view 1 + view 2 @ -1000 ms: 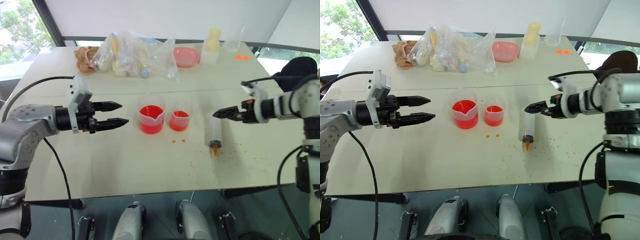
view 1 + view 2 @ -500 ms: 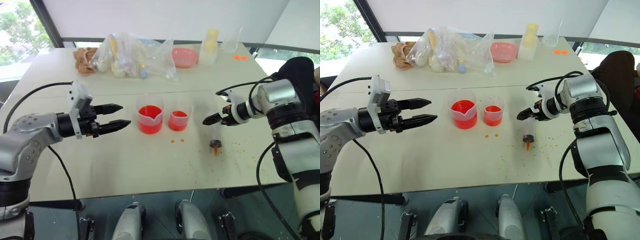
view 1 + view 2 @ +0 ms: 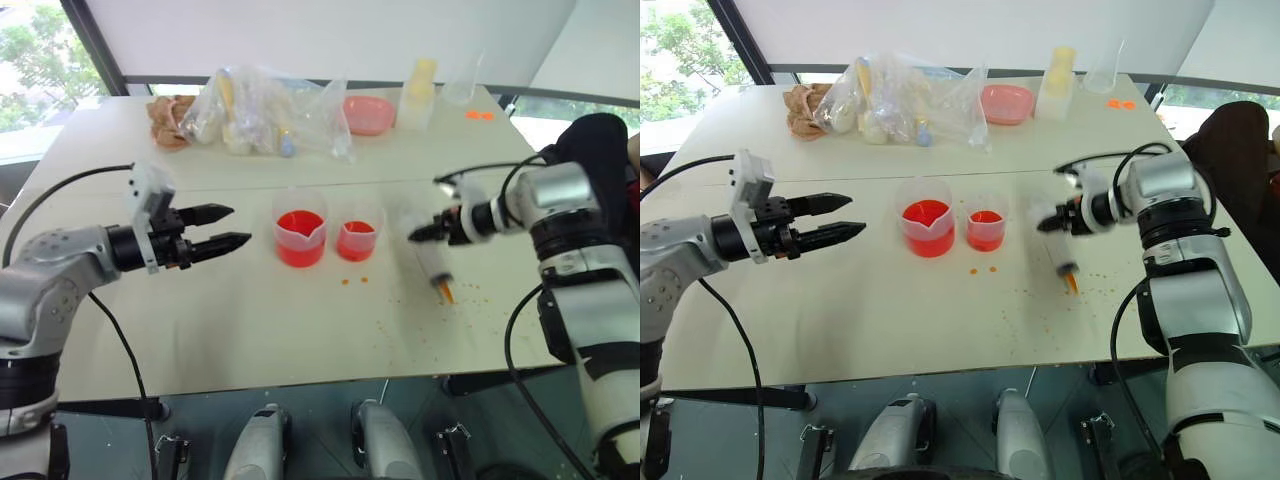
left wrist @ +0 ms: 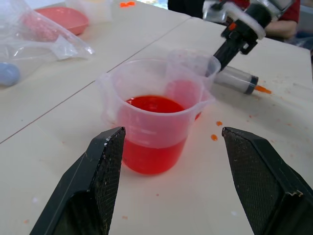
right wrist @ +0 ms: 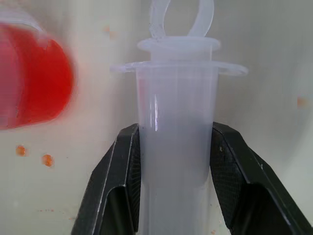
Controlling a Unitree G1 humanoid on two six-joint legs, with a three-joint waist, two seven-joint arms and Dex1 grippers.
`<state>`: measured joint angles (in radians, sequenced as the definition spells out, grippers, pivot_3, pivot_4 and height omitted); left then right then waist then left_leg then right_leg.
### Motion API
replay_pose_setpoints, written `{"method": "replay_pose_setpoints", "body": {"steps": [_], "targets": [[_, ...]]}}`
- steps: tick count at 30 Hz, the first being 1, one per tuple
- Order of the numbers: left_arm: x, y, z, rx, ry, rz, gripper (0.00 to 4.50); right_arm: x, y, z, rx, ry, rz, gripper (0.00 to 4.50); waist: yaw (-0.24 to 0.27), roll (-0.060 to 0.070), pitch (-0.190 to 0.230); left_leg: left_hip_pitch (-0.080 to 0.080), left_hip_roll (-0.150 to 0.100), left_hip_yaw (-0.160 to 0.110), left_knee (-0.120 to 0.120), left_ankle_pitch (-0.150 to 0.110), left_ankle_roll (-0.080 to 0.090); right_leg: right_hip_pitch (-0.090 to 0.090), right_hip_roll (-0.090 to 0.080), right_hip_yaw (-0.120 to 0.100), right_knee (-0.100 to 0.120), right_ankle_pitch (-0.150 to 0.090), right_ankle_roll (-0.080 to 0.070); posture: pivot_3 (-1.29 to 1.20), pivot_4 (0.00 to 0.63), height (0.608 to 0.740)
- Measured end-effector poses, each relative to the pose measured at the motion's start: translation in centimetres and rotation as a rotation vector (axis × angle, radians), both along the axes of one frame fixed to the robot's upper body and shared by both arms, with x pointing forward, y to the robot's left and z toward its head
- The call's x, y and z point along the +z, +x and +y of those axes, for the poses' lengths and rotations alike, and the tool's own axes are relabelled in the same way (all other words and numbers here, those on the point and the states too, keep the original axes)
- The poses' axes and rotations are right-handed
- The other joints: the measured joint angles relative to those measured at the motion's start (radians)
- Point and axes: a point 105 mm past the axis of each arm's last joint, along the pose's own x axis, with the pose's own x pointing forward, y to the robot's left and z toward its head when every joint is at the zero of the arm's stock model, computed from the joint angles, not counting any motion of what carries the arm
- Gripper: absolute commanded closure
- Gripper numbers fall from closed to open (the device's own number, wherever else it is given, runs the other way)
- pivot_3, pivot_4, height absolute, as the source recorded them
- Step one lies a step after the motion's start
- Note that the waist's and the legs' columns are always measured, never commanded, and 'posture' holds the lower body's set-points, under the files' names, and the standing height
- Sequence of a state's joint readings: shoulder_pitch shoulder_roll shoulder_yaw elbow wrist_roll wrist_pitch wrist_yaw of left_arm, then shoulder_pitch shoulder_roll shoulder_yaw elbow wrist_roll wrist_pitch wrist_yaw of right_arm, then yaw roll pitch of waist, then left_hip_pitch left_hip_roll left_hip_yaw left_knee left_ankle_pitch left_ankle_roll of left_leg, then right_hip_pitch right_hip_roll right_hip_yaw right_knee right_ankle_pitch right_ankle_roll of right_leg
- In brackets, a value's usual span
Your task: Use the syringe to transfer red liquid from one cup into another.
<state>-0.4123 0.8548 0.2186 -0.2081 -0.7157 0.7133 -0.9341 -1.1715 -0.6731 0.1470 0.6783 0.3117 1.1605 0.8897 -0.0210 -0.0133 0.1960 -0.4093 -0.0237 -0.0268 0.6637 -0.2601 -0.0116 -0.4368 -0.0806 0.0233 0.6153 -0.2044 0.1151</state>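
Holding the big clear plastic syringe (image 5: 175, 147) by its fat middle, the right gripper (image 5: 173, 161) squeezes tight; it looks light, hard and slippery.

The right gripper (image 5: 174, 161) clamps the syringe (image 5: 176, 161) barrel — red liquid (image 5: 36, 83) (blurred) nearby.

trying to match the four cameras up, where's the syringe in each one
Left eye view: syringe right of centre, right of both cups.
Right eye view: right of centre.
Left wrist view: upper right, behind the larger cup.
Right wrist view: centre, clamped by the right end effector.
Shared landmark: the smaller cup.
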Motion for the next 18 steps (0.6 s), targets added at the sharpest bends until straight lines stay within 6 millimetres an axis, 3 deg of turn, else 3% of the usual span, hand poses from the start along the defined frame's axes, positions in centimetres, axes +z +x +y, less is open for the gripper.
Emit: {"method": "replay_pose_setpoints", "body": {"steps": [3, 5, 7, 9, 12, 14, 18], "targets": [[1.4, 1.3, 1.7, 0.049, 0.022, -0.041, 1.19, 10.4, 0.6, 2.1, 0.075, 0.04, -0.468, 3.07, -0.004, 0.0, 0.0, -0.001, 0.002, 0.0, -0.003, 0.0, 0.0, -0.005, 0.002, -0.001, 0.003, 0.0, 0.0, 0.0, 0.15, 0.74], [2.7, 2.1, 2.7, 0.068, 0.03, -0.08, 1.19, 16.8, -1.0, 4.4, 0.133, 0.095, -0.782, 3.07, -0.003, -0.001, -0.001, 0.0, 0.003, -0.002, -0.005, 0.0, 0.0, -0.004, 0.004, -0.001, 0.003, 0.0, -0.001, 0.0, 0.15, 0.74], [3.5, 2.8, 3.2, 0.067, 0.039, -0.105, 1.19, 18.7, -2.4, 6.8, 0.182, 0.156, -0.929, 3.07, -0.003, -0.003, -0.002, 0.0, 0.003, -0.002, -0.006, 0.0, 0.0, -0.004, 0.004, -0.001, 0.003, 0.0, -0.001, 0.0, 0.15, 0.74], [4.2, 3.6, 3.4, 0.067, 0.048, -0.122, 1.19, 17.7, -3.3, 9.8, 0.248, 0.24, -0.974, 3.07, -0.002, -0.003, -0.002, 0.001, 0.003, -0.001, -0.005, 0.0, 0.0, -0.003, 0.003, -0.001, 0.002, 0.0, -0.001, 0.0, 0.15, 0.74], [5.7, 4.4, 3.3, 0.06, 0.042, -0.172, 1.19, 13.9, -4.2, 14.2, 0.338, 0.358, -0.937, 3.07, 0.002, -0.003, -0.002, -0.001, 0.002, -0.001, -0.004, 0.0, 0.0, -0.003, 0.003, -0.001, 0.003, 0.0, 0.0, 0.0, 0.15, 0.74], [6.6, 4.9, 3.4, 0.053, 0.043, -0.199, 1.19, 11.9, -4.8, 15.9, 0.368, 0.405, -0.944, 3.07, 0.009, -0.003, -0.002, -0.001, 0.001, -0.002, -0.003, 0.0, 0.0, -0.003, 0.002, -0.002, 0.003, 0.0, 0.0, 0.0, 0.15, 0.74], [7.9, 5.4, 3.9, 0.042, 0.038, -0.219, 1.19, 9.7, -4.9, 17.0, 0.362, 0.42, -0.996, 3.07, 0.004, -0.003, -0.002, -0.002, 0.0, -0.001, -0.002, 0.0, 0.0, -0.002, 0.0, -0.002, 0.003, 0.0, 0.0, 0.0, 0.15, 0.74]]}}
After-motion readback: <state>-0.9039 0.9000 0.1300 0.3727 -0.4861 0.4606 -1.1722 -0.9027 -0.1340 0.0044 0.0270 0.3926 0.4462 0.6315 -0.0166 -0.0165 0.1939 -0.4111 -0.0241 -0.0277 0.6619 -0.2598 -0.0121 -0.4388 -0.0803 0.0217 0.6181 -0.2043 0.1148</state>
